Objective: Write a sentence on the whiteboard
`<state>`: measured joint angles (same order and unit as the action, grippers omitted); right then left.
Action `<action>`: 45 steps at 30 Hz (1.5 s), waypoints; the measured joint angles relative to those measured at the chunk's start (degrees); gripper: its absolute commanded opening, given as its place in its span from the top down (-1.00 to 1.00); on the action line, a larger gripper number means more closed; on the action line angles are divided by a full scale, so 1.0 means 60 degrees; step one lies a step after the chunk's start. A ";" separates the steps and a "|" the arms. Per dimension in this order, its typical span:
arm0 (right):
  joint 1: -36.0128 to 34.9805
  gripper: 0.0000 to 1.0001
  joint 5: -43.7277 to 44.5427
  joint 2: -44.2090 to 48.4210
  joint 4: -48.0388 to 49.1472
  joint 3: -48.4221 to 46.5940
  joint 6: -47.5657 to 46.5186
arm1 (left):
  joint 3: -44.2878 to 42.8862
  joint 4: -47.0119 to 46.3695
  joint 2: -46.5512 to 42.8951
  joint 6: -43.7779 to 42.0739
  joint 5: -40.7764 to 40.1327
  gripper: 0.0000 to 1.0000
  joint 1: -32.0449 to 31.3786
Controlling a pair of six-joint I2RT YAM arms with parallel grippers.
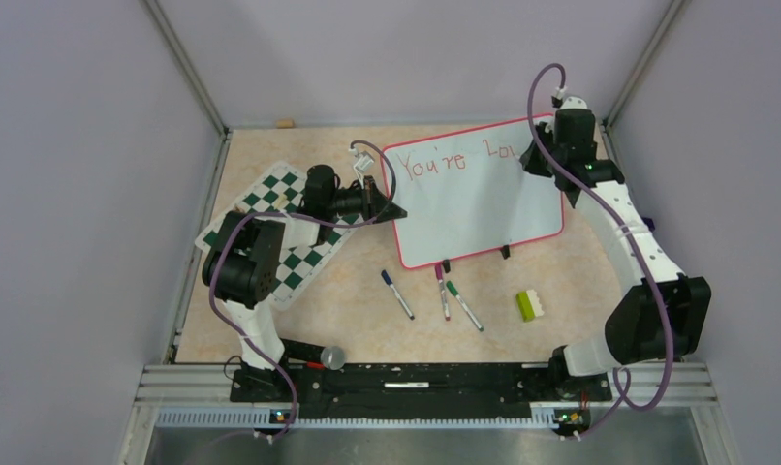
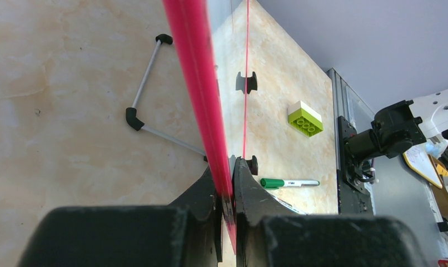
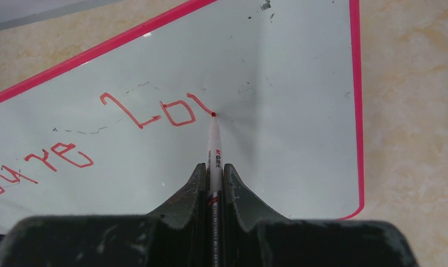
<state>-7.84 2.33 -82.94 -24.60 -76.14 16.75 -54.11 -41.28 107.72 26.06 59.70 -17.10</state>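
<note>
The whiteboard stands tilted at the back of the table, with "You're Lo" and one further stroke written on it in red. My left gripper is shut on the board's left edge. In the left wrist view the pink frame runs down between the closed fingers of that gripper. My right gripper hovers over the board's upper right, shut on a red marker. In the right wrist view the marker tip touches the whiteboard at the end of the last stroke, ahead of the gripper.
A green-and-white chess mat lies under the left arm. In front of the board lie a blue marker, a magenta marker, a green marker and a lime-and-white brick. The board's wire stand rests behind it.
</note>
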 measured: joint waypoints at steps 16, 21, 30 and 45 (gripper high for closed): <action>0.0095 1.00 0.0066 -0.0561 -0.0051 -0.0962 0.0000 | 0.0000 0.0033 0.0000 0.0000 -0.0029 1.00 0.0000; 0.0109 1.00 0.0080 -0.0663 -0.0051 -0.1133 0.0000 | 0.0000 0.0055 0.0000 0.0000 -0.0033 1.00 0.0000; 0.0168 1.00 0.0051 -0.0408 -0.0066 -0.1122 -0.0007 | -0.0004 0.0033 0.0000 -0.0011 0.0000 1.00 -0.0007; 0.0353 1.00 -0.0025 0.0313 -0.0062 -0.0667 0.0000 | -0.0004 0.0022 0.0000 -0.0011 0.0000 1.00 -0.0011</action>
<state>-5.72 2.17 -81.06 -24.97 -80.14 16.75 -54.13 -41.15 107.72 26.00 59.70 -17.17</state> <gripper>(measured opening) 0.095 0.088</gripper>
